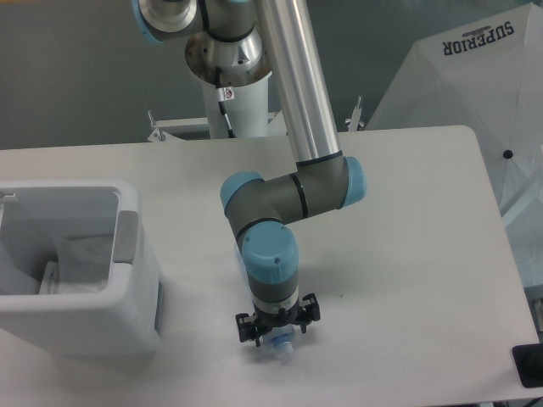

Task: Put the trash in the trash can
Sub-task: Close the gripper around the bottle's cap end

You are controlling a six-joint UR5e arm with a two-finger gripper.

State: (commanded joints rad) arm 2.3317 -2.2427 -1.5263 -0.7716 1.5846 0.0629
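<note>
The trash can (127, 280), a boxy pale grey-white bin with a darker grey side panel, stands at the table's left edge. A pale, crumpled thin plastic bag (83, 257) lies inside it; no green strip shows. The arm points straight down at the front middle of the table. My gripper (277, 337) is low over the tabletop, with its fingers spread apart. The small clear bottle (275, 346) peeks out just beneath it, at the fingertips. A blue band, likely its label, shows. The fingers are not closed on it.
A white umbrella-like reflector (475, 76) printed SUPERIOR stands beyond the table's right back corner. A black object (530, 366) sits at the front right edge. The arm's base (233, 93) rises at the back middle.
</note>
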